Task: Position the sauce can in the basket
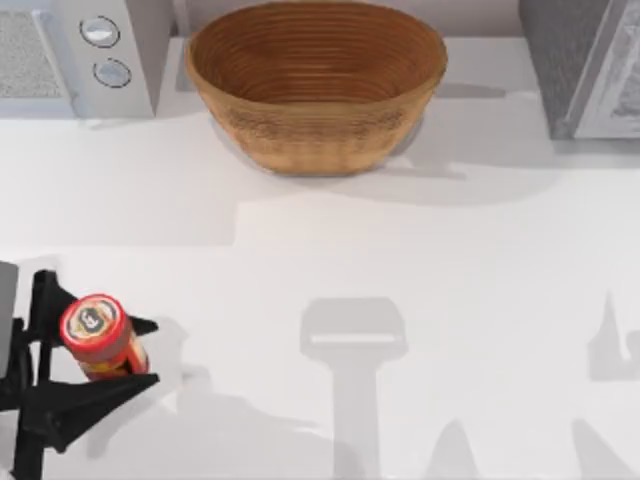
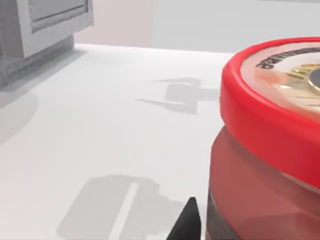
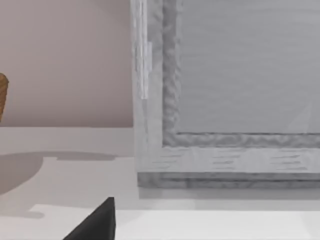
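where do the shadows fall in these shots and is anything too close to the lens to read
Top view: the basket throws a soft shadow toward the table's right, and grey arm-shaped shadows lie on the bare table near its front edge. Left wrist view: the sauce can sits so close that it is cropped, its lid print only partly legible. Right wrist view: a shadow lies beside the grey appliance.

Ribbed woven wicker basket (image 1: 316, 85); glossy red-lidded sauce can (image 1: 100, 335); smooth matt table (image 1: 400, 260).

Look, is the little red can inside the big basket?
No, in the top view the sauce can stands on the table near the left edge, between the left end effector's fingers, far from the basket.
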